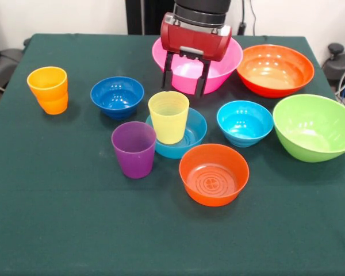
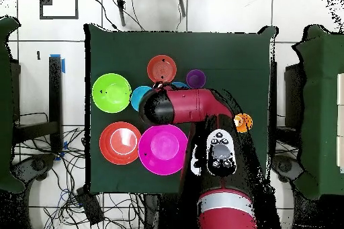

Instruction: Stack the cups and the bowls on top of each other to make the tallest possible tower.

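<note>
Nearest sits the small orange-red bowl (image 1: 214, 174), empty, with the purple cup (image 1: 134, 149) upright to its left. Behind them the yellow cup (image 1: 168, 117) stands upright inside the mid-blue bowl (image 1: 191, 137), forming the tower. Above it hangs the gripper (image 1: 184, 89), fingers parted and holding nothing, before the empty pink bowl (image 1: 226, 62). An orange cup (image 1: 48, 89) stands well apart on the left.

Gripper (image 1: 184, 86): red housing, black fingers. Behind it, pink large bowl (image 1: 218, 66). Below it, pale yellow cup (image 1: 168, 117) in mid-blue small bowl (image 1: 191, 138). Nearby: purple cup (image 1: 133, 149), orange-red small bowl (image 1: 214, 174) with concentric-ring base. Green tablecloth (image 1: 75, 218).
</note>
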Motion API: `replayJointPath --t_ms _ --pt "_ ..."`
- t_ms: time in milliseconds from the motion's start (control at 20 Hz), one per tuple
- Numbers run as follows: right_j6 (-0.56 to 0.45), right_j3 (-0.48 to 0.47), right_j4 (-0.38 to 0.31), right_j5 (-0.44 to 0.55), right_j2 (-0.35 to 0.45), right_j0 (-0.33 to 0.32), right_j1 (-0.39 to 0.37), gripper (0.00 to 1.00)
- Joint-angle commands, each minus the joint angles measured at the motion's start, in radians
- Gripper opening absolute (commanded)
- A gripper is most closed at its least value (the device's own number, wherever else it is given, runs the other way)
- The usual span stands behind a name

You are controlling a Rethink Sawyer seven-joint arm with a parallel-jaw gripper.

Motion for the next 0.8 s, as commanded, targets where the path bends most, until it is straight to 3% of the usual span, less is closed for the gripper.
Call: replayJointPath --t_ms 50,400,800 --pt "0.077 -0.060 0.048 0.059 0.059 0.009 0.025 1.00" --pt "0.096 -0.076 0.103 0.178 0.019 0.082 -0.023 1.00" --pt "0.156 -0.076 0.139 0.161 -0.014 0.175 0.031 1.00"
